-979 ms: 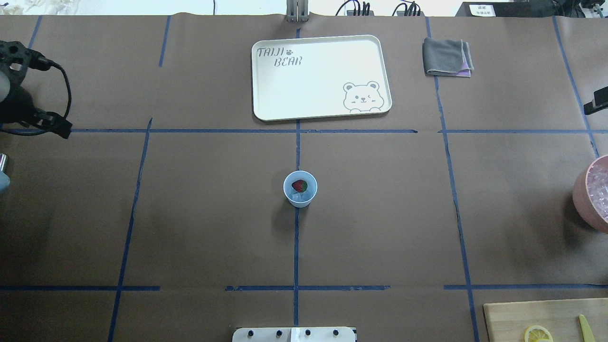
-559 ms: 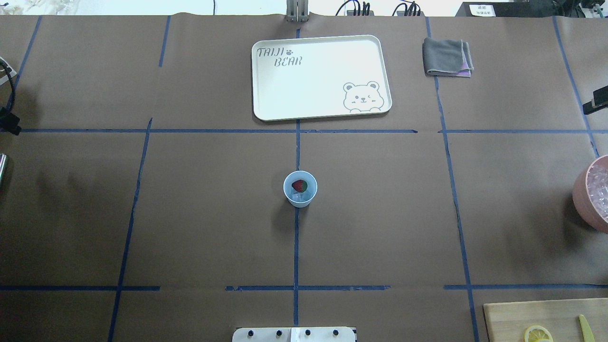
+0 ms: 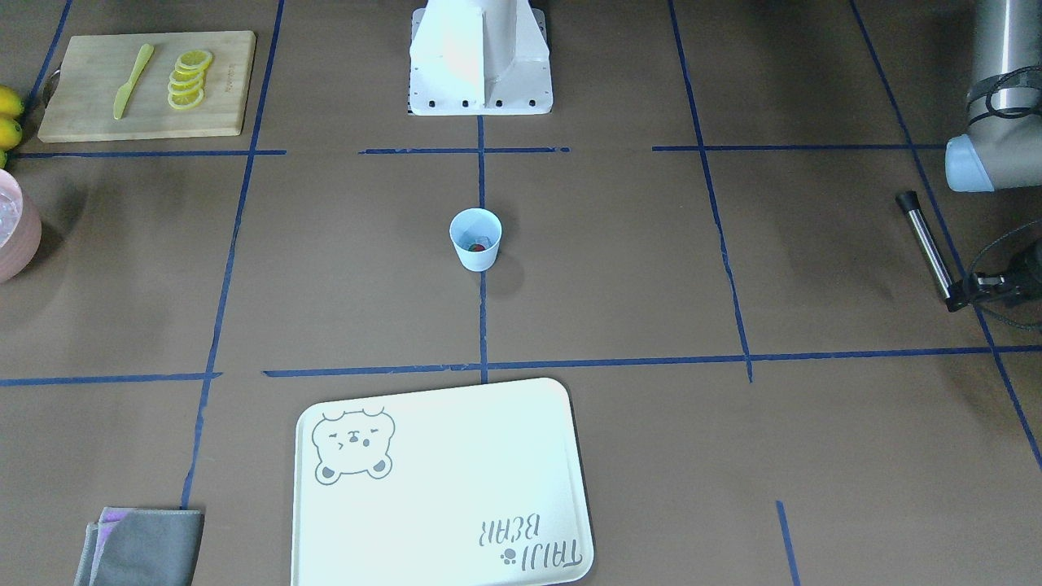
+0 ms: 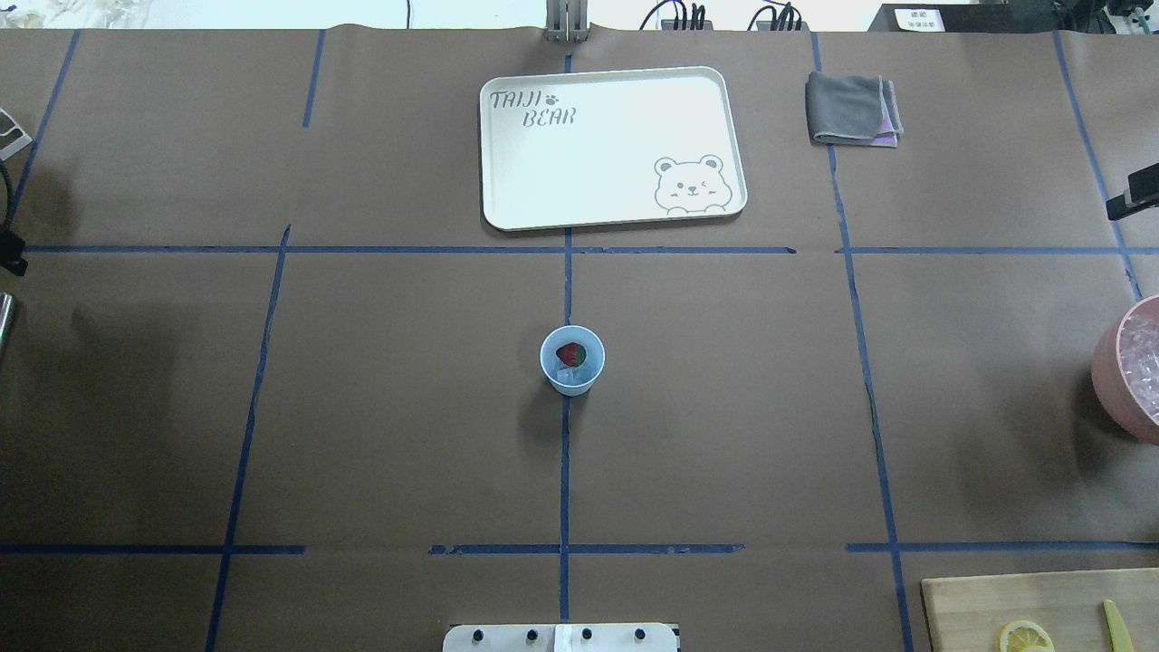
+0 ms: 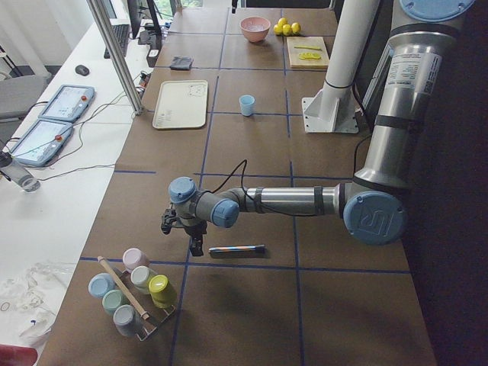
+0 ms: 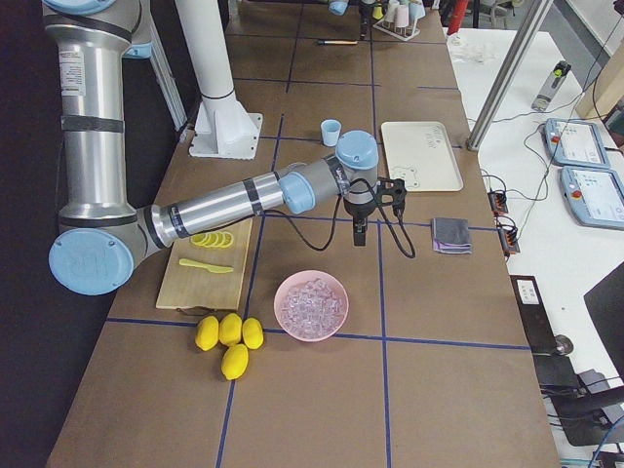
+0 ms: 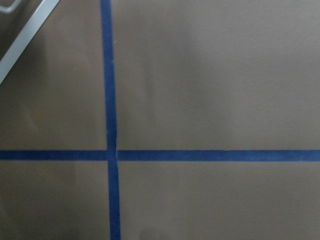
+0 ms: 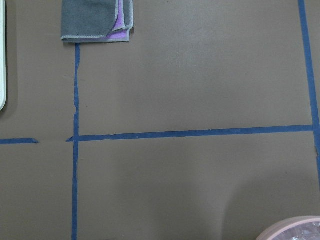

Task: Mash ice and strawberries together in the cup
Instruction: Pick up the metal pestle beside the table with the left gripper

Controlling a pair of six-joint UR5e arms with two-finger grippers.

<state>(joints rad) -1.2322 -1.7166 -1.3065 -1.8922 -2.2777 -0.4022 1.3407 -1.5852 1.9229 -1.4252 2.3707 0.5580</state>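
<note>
The pale blue cup (image 4: 572, 387) stands upright at the table's centre, also seen in the front view as the cup (image 3: 475, 252). Inside it lie a red strawberry (image 4: 570, 352) and a clear piece of ice (image 4: 570, 373). Both grippers are far from the cup. My left gripper (image 5: 196, 244) hangs fingers-down at the table's left end, beside one end of a metal rod (image 3: 925, 240) lying flat. My right gripper (image 6: 360, 232) hovers over bare paper between the tray and the pink bowl. Both grippers are open.
A cream tray (image 4: 616, 145) lies beyond the cup, with a folded grey cloth (image 4: 851, 109) to its right. A pink bowl (image 4: 1106, 362) of ice sits at the right edge, near a cutting board (image 4: 1023, 598) with lemon slices. A rack of pastel cups (image 5: 133, 293) stands at the left end.
My left gripper has drawn back leftward, almost out of the overhead view. The cup and its contents have not moved.
</note>
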